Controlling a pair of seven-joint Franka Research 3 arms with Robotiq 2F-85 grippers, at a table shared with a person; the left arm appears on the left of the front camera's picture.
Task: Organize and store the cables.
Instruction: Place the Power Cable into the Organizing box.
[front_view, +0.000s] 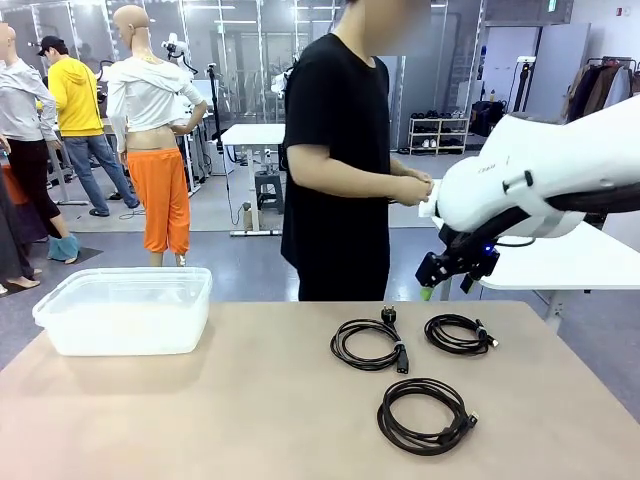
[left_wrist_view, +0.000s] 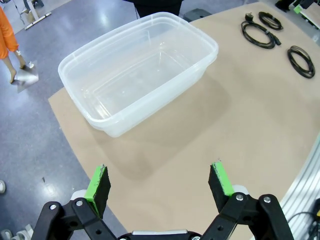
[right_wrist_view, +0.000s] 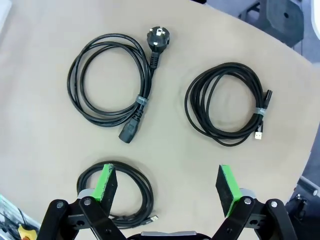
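Front view first: the right gripper (front_view: 446, 288) hangs in the air over the table (front_view: 250, 420), and from this angle I cannot tell its spread. Below it three cables lie flat: a power cord (front_view: 370, 345), a smaller coil (front_view: 458, 333) just beside that, and a larger coil (front_view: 425, 415). A clear tub (front_view: 125, 310) sits well off to one side. A person (front_view: 340, 150) stands beyond the table, hands (front_view: 412, 188) together (well above the tabletop).

Left wrist view now: the left gripper (left_wrist_view: 159, 184) is released, green pads wide apart with bare table between them. The tub (left_wrist_view: 150, 112) lies just ahead of the fingers, and here we see down onto its clear floor. The cables are far ahead, well apart from the tub.

Right wrist view settles it: the right gripper (right_wrist_view: 166, 185) is spread wide, grasping nothing. The larger coil (right_wrist_view: 148, 195) lies partly under one finger. Ahead, the power cord (right_wrist_view: 141, 100) shows a round plug, a blocky socket end and a band round its loops. The smaller coil (right_wrist_view: 260, 111) is banded too, with small plugs.
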